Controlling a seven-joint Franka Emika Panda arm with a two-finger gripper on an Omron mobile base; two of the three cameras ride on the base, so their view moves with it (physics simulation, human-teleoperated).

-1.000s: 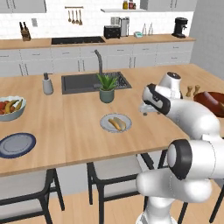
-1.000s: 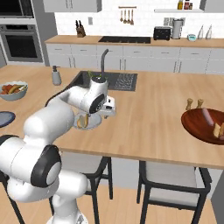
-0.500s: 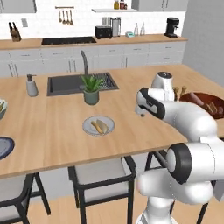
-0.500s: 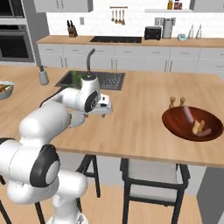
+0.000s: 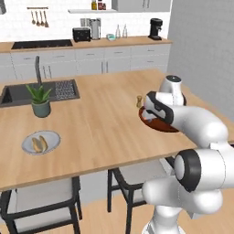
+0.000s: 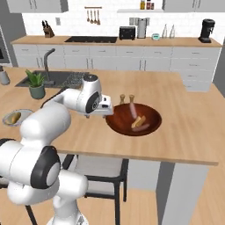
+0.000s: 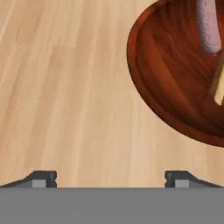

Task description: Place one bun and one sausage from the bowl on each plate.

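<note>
A: Start with the tool (image 7: 110,177). What has it got?

B: Nothing. In the hand view its two dark fingertips (image 7: 41,177) stand wide apart with bare wooden worktop (image 7: 65,96) between them. It hangs over the worktop just beside the near rim of the wide, shallow, dark red-brown wooden bowl (image 7: 175,83), touching neither.

A: And what is in that bowl?

B: From the right base view, a short golden-tan oblong bun (image 6: 139,121) lies near the middle, with pinkish-red cylindrical sausages (image 6: 133,112) beside it, one behind and one in front toward the near rim. The hand view catches the end of one sausage (image 7: 209,26) and a sliver of bun (image 7: 217,85) at its right edge.

A: How would they handle?

B: My guess: both are light. The bun looks soft, so a hard squeeze would dent it; I would take it across its short width at mid-length. The sausage seems firmer but smooth and round, likely to roll or slip, so again grip across the middle, fingers square to its length.

A: Where do they have to go?

B: Well off to the left, a small pale grey-white round plate (image 5: 27,147) already carries two pieces, apparently a bun and something beside it, too small to tell apart. Beyond it stand a potted green plant (image 5: 40,100) and the dark sink (image 5: 18,93).
</note>
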